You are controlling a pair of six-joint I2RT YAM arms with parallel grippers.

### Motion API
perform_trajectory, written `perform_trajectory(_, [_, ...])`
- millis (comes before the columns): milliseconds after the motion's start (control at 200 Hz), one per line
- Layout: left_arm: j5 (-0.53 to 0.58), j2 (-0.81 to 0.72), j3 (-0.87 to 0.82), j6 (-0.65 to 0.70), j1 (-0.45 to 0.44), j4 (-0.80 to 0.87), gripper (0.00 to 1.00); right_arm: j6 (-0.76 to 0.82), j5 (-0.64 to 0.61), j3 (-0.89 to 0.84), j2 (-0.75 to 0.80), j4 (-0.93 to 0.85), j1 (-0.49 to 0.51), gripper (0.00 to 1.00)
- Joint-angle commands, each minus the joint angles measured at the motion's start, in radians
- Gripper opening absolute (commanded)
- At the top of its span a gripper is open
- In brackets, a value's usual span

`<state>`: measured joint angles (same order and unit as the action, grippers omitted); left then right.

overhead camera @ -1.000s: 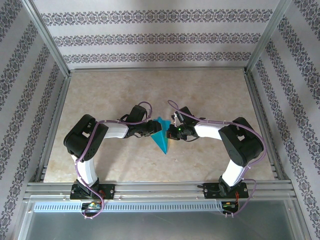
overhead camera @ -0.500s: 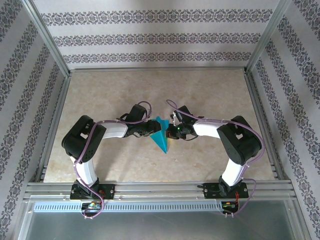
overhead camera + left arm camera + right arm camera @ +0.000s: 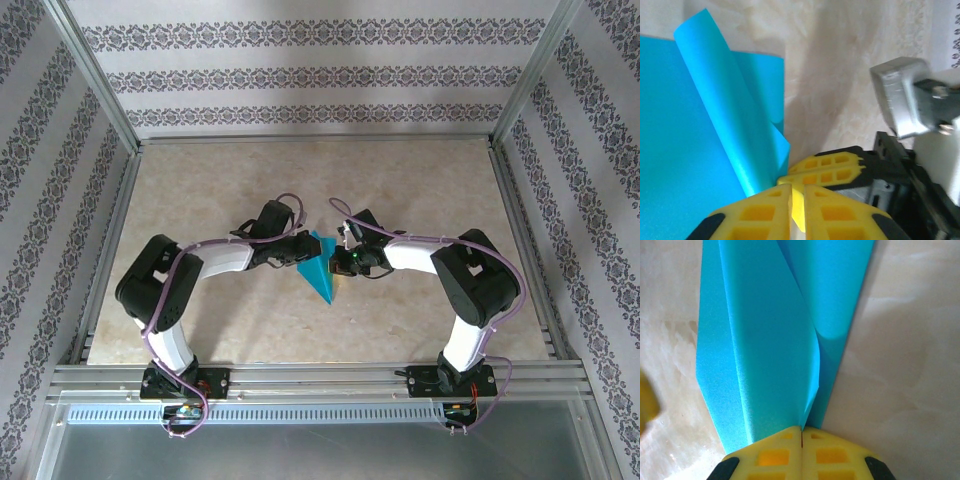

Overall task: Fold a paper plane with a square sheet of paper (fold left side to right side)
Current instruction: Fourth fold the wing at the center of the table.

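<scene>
Pointed blue paper (image 3: pixel 321 273) on table (image 3: pixel 420 180), left tool (image 3: pixel 797 190) empty above it, right tool (image 3: pixel 801 431) clamped on its edge

Teal folded paper (image 3: pixel 321 277) on marbled table (image 3: pixel 200 190)

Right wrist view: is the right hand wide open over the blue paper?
No, the right hand has its yellow fingers pressed together, pinching a flap of the paper.
</scene>
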<state>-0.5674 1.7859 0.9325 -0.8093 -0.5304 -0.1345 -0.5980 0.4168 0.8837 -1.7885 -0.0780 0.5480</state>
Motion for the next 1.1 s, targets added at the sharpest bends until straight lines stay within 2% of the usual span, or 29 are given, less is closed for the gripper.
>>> perform_trajectory(0, [-0.036, 0.054, 0.046, 0.03, -0.007, -0.015, 0.11, 0.029, -0.115, -0.027, -0.069, -0.115, 0.012, 0.0])
perform_trajectory(245, [-0.033, 0.129, 0.119, 0.068, -0.008, 0.046, 0.07, 0.035, -0.139, -0.016, -0.078, -0.144, 0.018, 0.0])
perform_trajectory(799, [0.038, 0.176, 0.114, 0.107, -0.007, 0.133, 0.05, 0.07, -0.189, 0.02, -0.108, -0.229, 0.026, 0.0])
perform_trajectory(1094, [0.051, 0.188, 0.078, 0.095, -0.006, 0.112, 0.02, 0.066, -0.125, 0.038, -0.071, -0.206, 0.014, 0.0])
